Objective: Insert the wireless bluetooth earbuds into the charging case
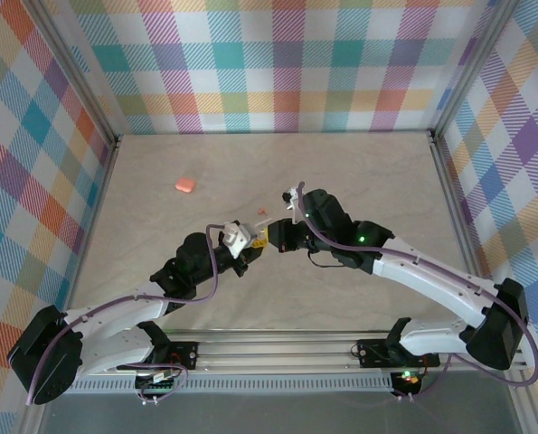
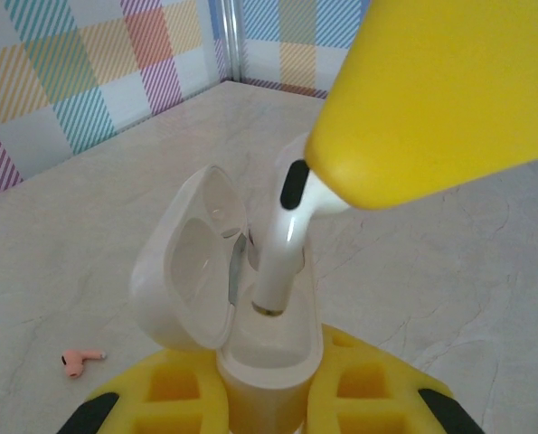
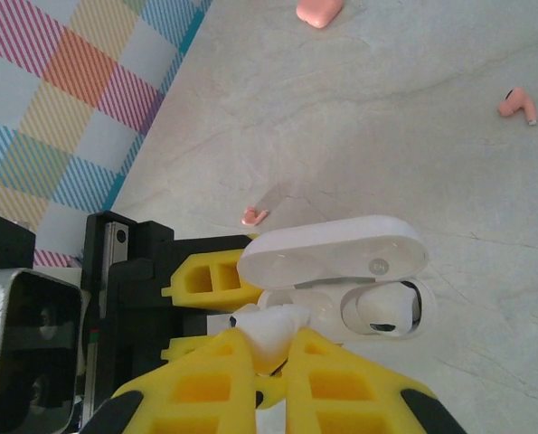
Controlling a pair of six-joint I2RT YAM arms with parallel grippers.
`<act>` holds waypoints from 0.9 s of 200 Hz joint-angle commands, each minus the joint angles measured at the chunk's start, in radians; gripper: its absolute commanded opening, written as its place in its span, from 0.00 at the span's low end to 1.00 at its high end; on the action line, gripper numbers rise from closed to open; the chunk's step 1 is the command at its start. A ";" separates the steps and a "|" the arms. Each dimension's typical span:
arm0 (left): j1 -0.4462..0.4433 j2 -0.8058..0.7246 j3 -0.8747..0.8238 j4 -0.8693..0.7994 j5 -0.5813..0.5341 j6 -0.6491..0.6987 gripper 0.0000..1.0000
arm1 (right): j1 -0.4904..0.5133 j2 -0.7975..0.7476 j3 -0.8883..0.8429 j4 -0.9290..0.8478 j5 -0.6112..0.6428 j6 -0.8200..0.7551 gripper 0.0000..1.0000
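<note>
Salmon-pink at far left: a pink case [image 1: 185, 185] lying alone on the pale table [image 1: 359, 172], well apart from both arms. Next along, left gripper [image 2: 269, 402] clamped tight on the base of the white charging case [image 2: 269, 357], lid [image 2: 189, 262] thrown open. Held stem-down above one socket and judged not yet pressed home, a glossy white earbud [image 2: 278, 253], head tucked against a yellow finger [image 2: 431, 90] of the right gripper [image 3: 269, 342]. Right fingers pinched almost closed on it. On the table beyond, one pink earbud [image 3: 253, 216] near the white case, a second pink earbud [image 3: 519, 104] farther right.

Probably feather-light, hard-shelled and slick, so easily flicked away or dropped. Best taken gently across the bulbous head, leaving the stem free to slide into its socket; no hard squeeze.

Other socket already holding a white earbud. Held bud's head cut off by the finger in the left wrist view.
</note>
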 commanded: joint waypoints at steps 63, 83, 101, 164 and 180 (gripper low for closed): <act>-0.007 -0.006 0.023 0.039 0.023 0.019 0.00 | 0.033 0.051 0.066 -0.077 0.070 -0.069 0.12; -0.007 -0.011 0.022 0.037 0.026 0.019 0.00 | 0.038 0.051 0.072 -0.091 0.090 -0.086 0.12; -0.007 -0.014 0.024 0.034 0.032 0.018 0.00 | 0.041 0.057 0.083 -0.105 0.096 -0.101 0.12; -0.007 -0.019 0.040 0.020 0.045 0.015 0.00 | 0.062 0.124 0.134 -0.152 0.071 -0.127 0.14; -0.008 -0.025 0.041 0.019 0.045 0.013 0.00 | 0.063 0.132 0.137 -0.159 0.072 -0.125 0.14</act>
